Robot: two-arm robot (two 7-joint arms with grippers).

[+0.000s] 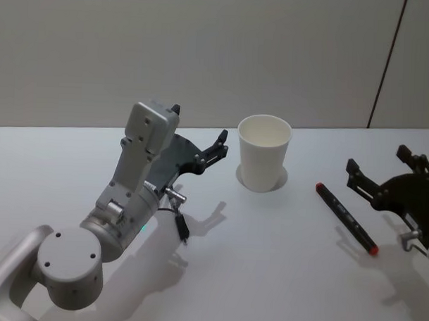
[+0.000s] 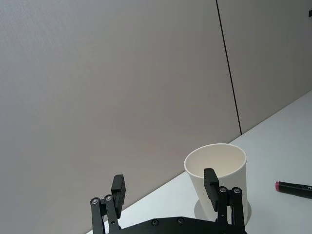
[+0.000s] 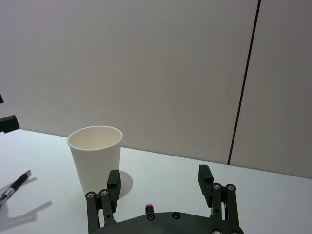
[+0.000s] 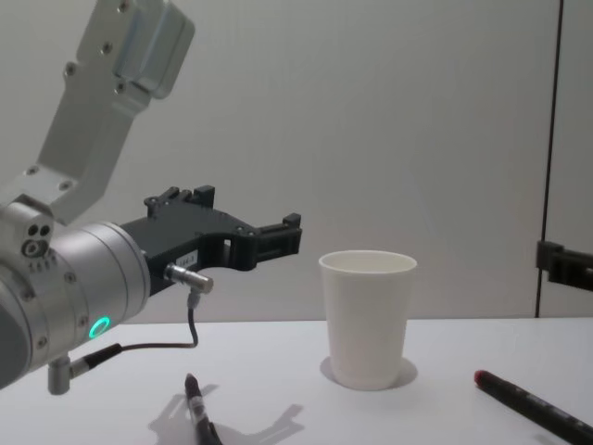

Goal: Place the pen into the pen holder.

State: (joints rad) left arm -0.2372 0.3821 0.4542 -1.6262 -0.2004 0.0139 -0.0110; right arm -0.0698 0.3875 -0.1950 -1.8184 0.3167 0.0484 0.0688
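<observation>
Remote desk, pen task: the pen holder (image 1: 263,154), a white paper cup, stands empty toward the far edge of the table (image 1: 267,275), about midway across. A red-tipped pen (image 1: 346,218) lies flat nearer the right edge, between the cup and my right gripper (image 3: 159,175), touching neither. That gripper hangs low with its fingers spread apart and nothing in them. A slim black pen (image 4: 197,405) lies flat left of centre, beneath my left arm. Above it the left gripper (image 2: 165,181) hovers near the cup's left side at about rim height, its fingers also apart and empty. I judge either pen light and stiff. The round, smooth barrel is likely to roll or slip under a glancing pinch. I would close across the middle of the barrel, clear of the tips, so it does not swing when lifted. The cup looks light and easy to tip. It looks shorter than the red-tipped pen, so a dropped pen would lean on the rolled rim and could pull it over. I would lower the pen in rather than let it fall. The table is bare around the red-tipped pen and between it and the cup, so a lift and a carry from the right look open. The wall rises close behind the far edge. The left gripper crowds the cup's left side.
</observation>
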